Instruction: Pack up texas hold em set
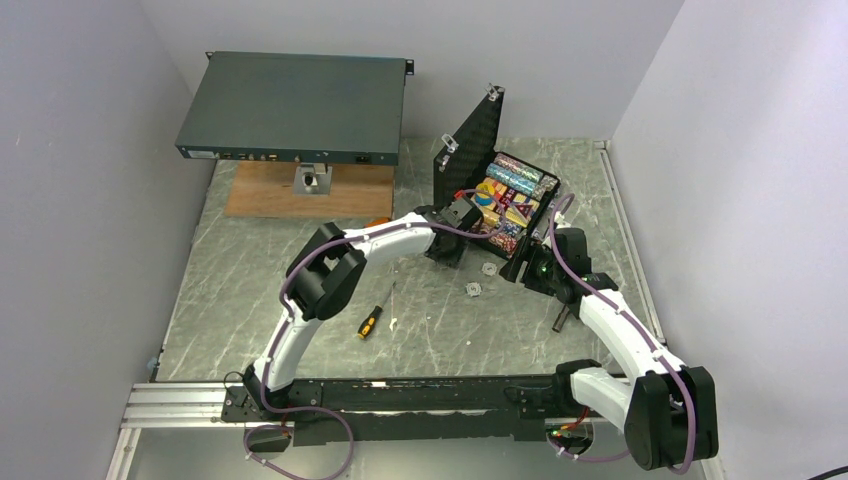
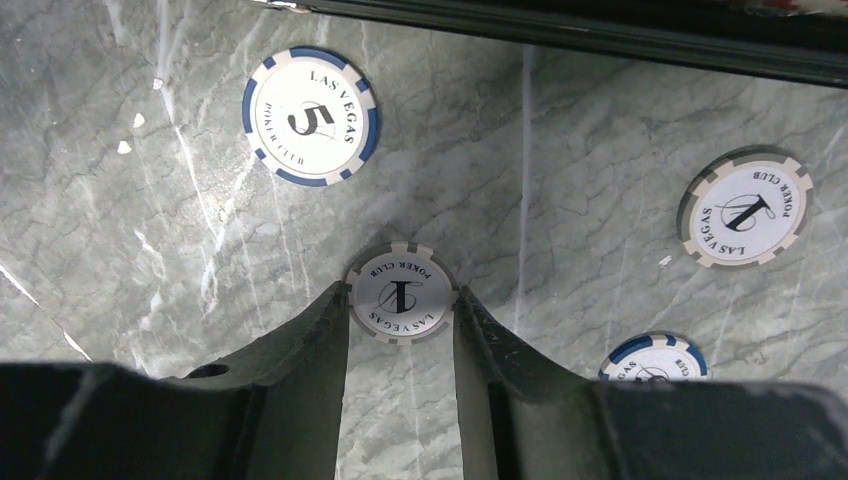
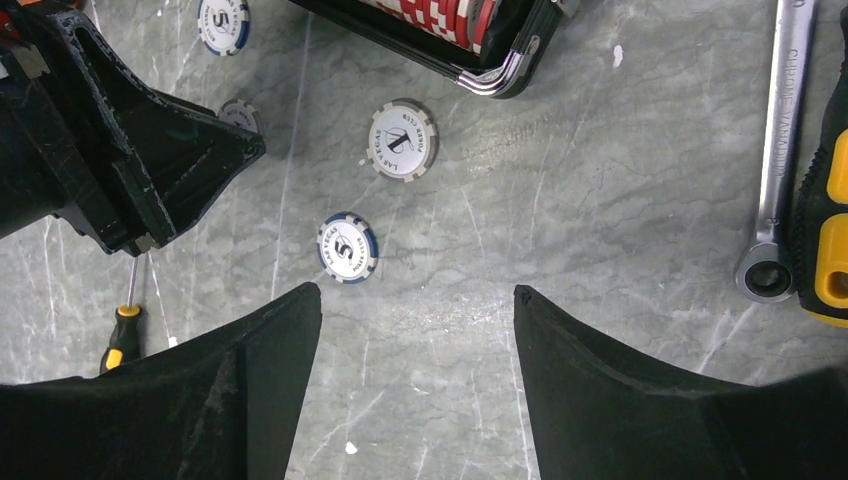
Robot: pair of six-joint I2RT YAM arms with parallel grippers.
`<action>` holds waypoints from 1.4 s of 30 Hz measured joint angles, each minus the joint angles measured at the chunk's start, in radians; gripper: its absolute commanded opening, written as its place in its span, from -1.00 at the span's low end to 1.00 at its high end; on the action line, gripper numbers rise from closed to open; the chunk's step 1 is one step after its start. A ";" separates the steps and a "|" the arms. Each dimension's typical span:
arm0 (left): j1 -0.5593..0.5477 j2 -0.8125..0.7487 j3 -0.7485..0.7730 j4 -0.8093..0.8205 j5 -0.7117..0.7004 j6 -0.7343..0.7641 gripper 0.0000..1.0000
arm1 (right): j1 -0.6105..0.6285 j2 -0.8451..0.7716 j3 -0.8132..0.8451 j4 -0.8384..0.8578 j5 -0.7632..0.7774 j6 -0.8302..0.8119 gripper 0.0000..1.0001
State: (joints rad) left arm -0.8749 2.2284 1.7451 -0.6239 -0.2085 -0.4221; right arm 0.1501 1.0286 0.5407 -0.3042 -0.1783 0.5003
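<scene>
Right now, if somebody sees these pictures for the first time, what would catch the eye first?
The open black case stands out at the back right of the table, lid upright, chip rows bright with colour. Next, the left gripper pinches a grey-edged chip just in front of it. The dark-green rack unit sits at the back left.

I'm counting four loose chips on the table: two are wearing blue edges, two grey. One screwdriver is lying out, and one wrench. One case, one rack and one board are showing.
</scene>
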 measured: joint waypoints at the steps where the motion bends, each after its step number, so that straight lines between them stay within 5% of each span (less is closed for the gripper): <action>1: 0.000 -0.002 -0.002 0.001 0.001 0.002 -0.55 | 0.000 0.000 0.000 0.000 -0.002 0.000 0.45; 16: -0.001 -0.203 -0.264 0.040 0.044 0.075 -1.00 | -0.001 0.058 0.000 0.049 -0.105 0.025 0.47; 29: -0.071 -0.556 -0.664 0.381 0.182 0.277 -1.00 | 0.001 0.356 0.074 0.156 -0.534 0.069 0.45; 42: -0.117 -0.628 -0.711 0.485 0.267 0.386 -1.00 | 0.158 0.473 0.156 0.202 -0.724 0.073 -0.04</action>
State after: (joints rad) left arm -0.9916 1.6001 1.0340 -0.1387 0.0586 -0.0364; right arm 0.3084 1.5013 0.6964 -0.1024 -0.9020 0.5735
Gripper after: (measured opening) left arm 0.414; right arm 0.545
